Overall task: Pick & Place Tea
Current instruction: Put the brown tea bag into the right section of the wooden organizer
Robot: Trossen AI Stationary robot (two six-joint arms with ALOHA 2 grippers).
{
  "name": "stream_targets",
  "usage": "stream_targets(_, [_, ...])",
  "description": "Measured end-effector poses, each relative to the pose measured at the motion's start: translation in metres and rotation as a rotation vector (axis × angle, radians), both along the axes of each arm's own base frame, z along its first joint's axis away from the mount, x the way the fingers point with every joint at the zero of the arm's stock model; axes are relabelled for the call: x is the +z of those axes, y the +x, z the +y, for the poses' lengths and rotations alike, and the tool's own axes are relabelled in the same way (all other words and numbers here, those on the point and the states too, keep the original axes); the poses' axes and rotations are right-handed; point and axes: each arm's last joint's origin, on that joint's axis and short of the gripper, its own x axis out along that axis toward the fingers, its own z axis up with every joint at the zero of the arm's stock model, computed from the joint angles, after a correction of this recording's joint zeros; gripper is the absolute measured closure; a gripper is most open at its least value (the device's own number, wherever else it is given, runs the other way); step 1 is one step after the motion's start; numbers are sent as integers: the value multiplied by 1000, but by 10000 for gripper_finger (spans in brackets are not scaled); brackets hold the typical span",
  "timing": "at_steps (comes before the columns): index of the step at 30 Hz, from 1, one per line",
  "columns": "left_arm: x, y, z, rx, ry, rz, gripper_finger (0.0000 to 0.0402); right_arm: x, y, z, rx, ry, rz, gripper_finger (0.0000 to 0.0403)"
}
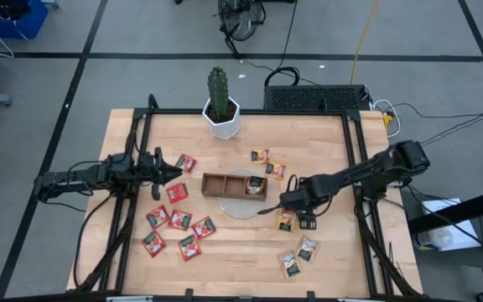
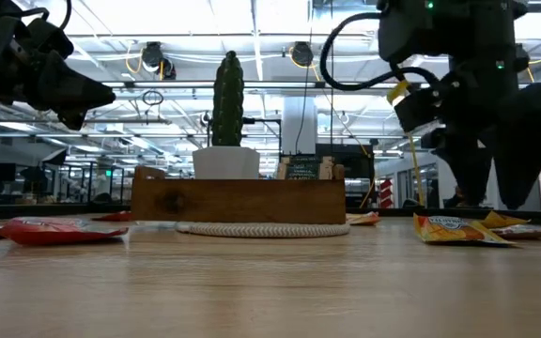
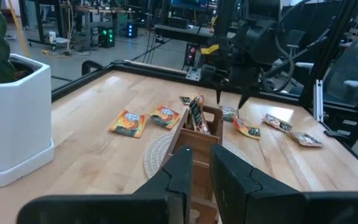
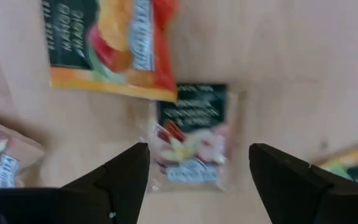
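The small flat square tea sachets lie scattered on the light wooden worktop [image 1: 241,252] around a brown wooden tray [image 1: 234,185], which sits mid-worktop on a round pale woven mat [image 1: 243,206]. Left of the tray, seven red sachets with green-white marks can be counted: one far-left red sachet [image 1: 185,163], one red sachet beside the tray [image 1: 177,192], and five more in a red cluster [image 1: 179,221] nearer the front edge. Two orange-yellow sachets [image 1: 267,163] lie just beyond the tray's far right corner. At least one dark-labelled sachet [image 1: 257,186] stands upright in the tray's right-hand compartment; the low view shows tops poking above the wall there. Right of the tray, an orange sachet [image 1: 286,220] lies under the right arm, and two pale grey-white sachets [image 1: 299,257] lie near the front right.

The right gripper [image 4: 197,171] hangs over the worktop just right of the tray, jaws spread wide and holding nothing, with a pale dark-topped sachet [image 4: 191,134] lying flat directly below between them and an orange-red sachet [image 4: 107,43] beyond it.

The left gripper [image 1: 174,171] hovers to the left of the tray, above the red sachets, its jaws nearly together and holding nothing.

A green cactus in a white hexagonal pot [image 1: 221,107] stands at the far edge of the worktop.
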Motion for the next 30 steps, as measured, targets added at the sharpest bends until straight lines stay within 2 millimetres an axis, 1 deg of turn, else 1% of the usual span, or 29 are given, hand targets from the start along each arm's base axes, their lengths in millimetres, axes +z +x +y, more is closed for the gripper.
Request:
stream_targets(3, [0,0,0,0,0,0,344,-10,-3,0,-4,20,27,143])
stream_targets(7, [0,0,0,0,0,0,344,-20,-9,-2,-20,8,64,124])
stream_targets(11, [0,0,0,0,0,-1,344,-28,-10,-2,-33,23,18,107])
stream_targets(14, [0,0,0,0,0,0,344,-34,-13,-2,-47,43,1,104])
stream_targets(17, [0,0,0,0,0,0,344,-41,-19,-4,-84,38,16,114])
stream_targets(20, [0,0,0,0,0,0,344,-46,-25,-6,-119,31,52,140])
stream_targets(22, [0,0,0,0,0,-2,344,-48,-28,-7,-140,27,73,167])
stream_targets(30, [0,0,0,0,0,0,344,-49,-29,-7,-139,34,72,312])
